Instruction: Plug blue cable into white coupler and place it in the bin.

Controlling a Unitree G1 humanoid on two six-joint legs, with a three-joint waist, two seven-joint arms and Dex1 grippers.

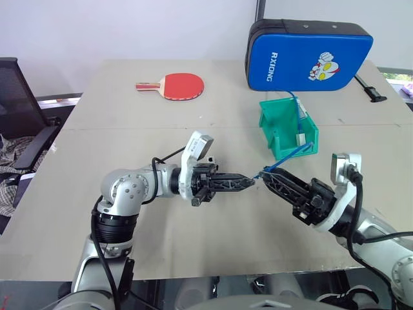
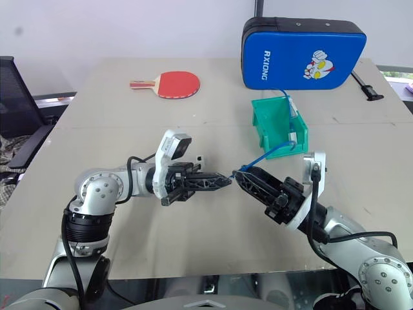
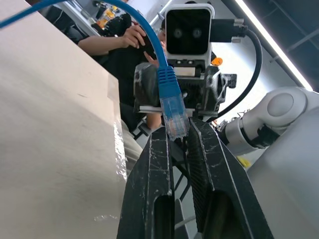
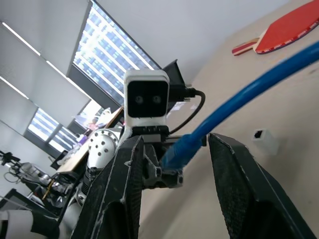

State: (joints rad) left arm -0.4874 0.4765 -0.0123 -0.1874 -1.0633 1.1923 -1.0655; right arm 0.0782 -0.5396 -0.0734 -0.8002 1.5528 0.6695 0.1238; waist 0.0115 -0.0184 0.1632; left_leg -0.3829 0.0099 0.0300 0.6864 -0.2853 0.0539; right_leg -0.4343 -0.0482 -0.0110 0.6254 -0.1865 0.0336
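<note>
Meeting tip to tip at the centre of the left eye view, the two grippers hover above the table [image 1: 193,239]. The left gripper [image 1: 248,181] is clamped on the clear plug of the blue cable [image 3: 169,97], with its fingers [image 3: 149,194] pressed against the plug's sides in the left wrist view. The right gripper [image 1: 268,177] stands with its fingers [image 4: 239,194] spread apart, the cable passing between them untouched. From the plug, the cable rises to the upper right and runs into the bin [image 1: 274,129], right of centre. The white coupler [image 4: 264,140] rests on the table near the left arm. A red paddle [image 1: 174,85] lies at upper centre, and a blue padded case [image 1: 308,55] stands behind the bin.
</note>
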